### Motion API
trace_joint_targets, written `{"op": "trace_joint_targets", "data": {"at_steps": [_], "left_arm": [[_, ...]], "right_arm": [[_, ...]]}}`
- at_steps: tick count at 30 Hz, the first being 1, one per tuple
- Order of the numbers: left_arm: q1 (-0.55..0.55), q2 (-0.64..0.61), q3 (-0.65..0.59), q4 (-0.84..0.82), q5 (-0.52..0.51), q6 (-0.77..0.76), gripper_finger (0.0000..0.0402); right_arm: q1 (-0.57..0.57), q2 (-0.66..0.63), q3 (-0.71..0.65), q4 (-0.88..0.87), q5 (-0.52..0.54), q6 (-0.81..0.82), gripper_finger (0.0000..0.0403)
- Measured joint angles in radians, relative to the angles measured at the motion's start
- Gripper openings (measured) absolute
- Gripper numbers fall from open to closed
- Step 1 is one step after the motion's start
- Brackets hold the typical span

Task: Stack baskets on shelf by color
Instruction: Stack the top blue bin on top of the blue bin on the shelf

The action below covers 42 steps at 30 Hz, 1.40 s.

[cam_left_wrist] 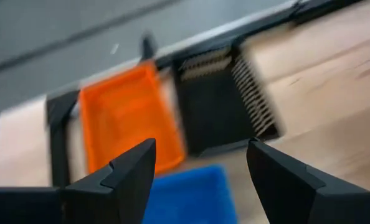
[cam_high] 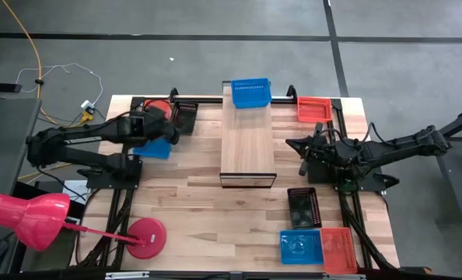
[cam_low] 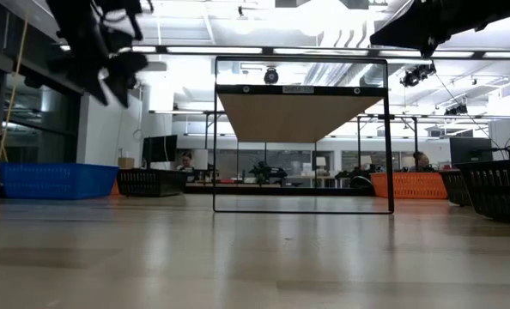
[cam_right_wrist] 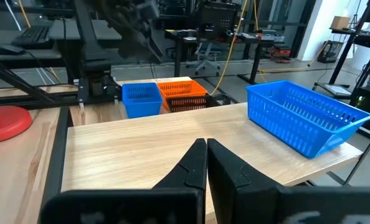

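Shelf, frame centre: one blue basket at its far end. Left gripper, upper left: fingers spread, empty, above blue, orange and black baskets. Right gripper, centre right: clenched, empty.

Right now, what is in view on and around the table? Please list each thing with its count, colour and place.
Table: one, wood planks.
Shelf: one, light wood on a black frame, table middle.
Blue baskets: three; far end of the shelf, left side below the left gripper, near right.
Red baskets: three; far left, far right, near right corner.
Black baskets: two; far left, near right.
Lamp: one, pink, near left corner.
People: two, far off in the room behind.
Left gripper: open, above the left baskets, empty.
Right gripper: shut, empty, right of the shelf.
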Motion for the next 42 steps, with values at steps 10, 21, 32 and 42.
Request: {"op": "trace_joint_targets", "data": {"at_steps": [10, 21, 32, 42], "left_arm": [[0.293, 0.088, 0.000, -0.211, 0.167, -0.070, 0.0238], [0.424, 0.229, -0.089, -0.249, 0.317, -0.093, 0.0238], [0.510, 0.260, -0.153, -0.160, 0.361, -0.098, 0.0238], [0.576, 0.260, -0.223, -0.102, 0.353, -0.142, 0.0205]], "right_arm": [[0.000, 0.002, 0.000, 0.000, 0.000, 0.070, 0.0000], [0.000, 0.002, 0.000, 0.000, 0.000, 0.094, 0.0000], [0.000, 0.002, 0.000, 0.014, -0.029, 0.110, 0.0000], [0.000, 0.002, 0.000, 0.025, -0.040, 0.107, 0.0000]]}}
